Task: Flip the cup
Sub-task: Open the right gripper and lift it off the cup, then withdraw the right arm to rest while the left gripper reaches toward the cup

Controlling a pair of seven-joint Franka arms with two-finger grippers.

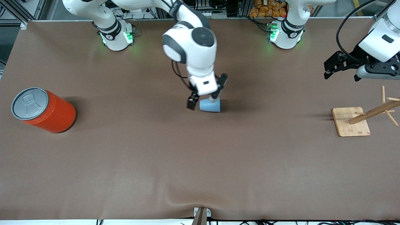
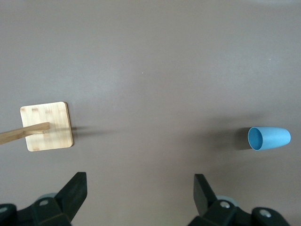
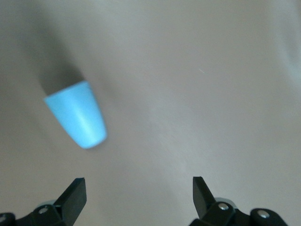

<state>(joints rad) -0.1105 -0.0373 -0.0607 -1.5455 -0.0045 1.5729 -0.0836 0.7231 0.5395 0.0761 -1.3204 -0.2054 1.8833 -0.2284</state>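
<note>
The light-blue cup (image 1: 210, 105) lies on its side near the middle of the brown table (image 1: 200, 162). My right gripper (image 1: 202, 102) moves well above the table, open, with the cup off to the left in its wrist view. In the right wrist view the cup (image 3: 77, 115) lies clear of the gripper (image 3: 138, 188), with nothing between the fingertips. My left gripper (image 1: 341, 76) waits open and empty in the air toward the left arm's end of the table. Its wrist view shows the cup (image 2: 269, 138) with its open mouth turned toward that gripper (image 2: 139, 186).
A large orange can (image 1: 47, 109) with a grey lid stands upright toward the right arm's end of the table. A wooden peg rack on a square bamboo base (image 1: 350, 122) (image 2: 47, 126) stands under the left gripper's area.
</note>
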